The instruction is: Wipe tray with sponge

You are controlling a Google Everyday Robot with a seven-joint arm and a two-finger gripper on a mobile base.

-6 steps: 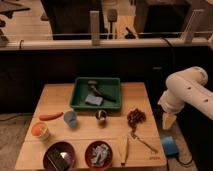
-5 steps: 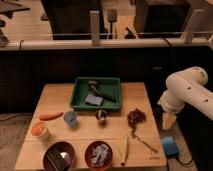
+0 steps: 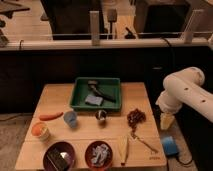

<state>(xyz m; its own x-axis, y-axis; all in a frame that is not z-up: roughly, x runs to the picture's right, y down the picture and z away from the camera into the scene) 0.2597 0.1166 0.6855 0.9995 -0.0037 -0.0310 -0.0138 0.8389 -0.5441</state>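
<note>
The dark green tray [image 3: 78, 96] sits at the back middle of the wooden table. Inside it lies the grey-blue sponge [image 3: 93, 100], flat on the tray floor near the front. A dark brush with a handle [image 3: 101, 91] lies just behind the sponge. My gripper [image 3: 166, 121] hangs from the white arm [image 3: 186, 91] past the table's right edge, well to the right of the tray. It points down, open, with nothing between its fingers.
In front of the tray stand a blue cup [image 3: 70, 118], a small dark round object [image 3: 101, 115] and a reddish-brown cluster [image 3: 135, 116]. An orange stick [image 3: 51, 116] and an orange cup [image 3: 40, 130] are at left. Two reddish bowls [image 3: 59, 157] [image 3: 98, 153], a banana and a thin utensil line the front. A blue block [image 3: 169, 145] is below the gripper.
</note>
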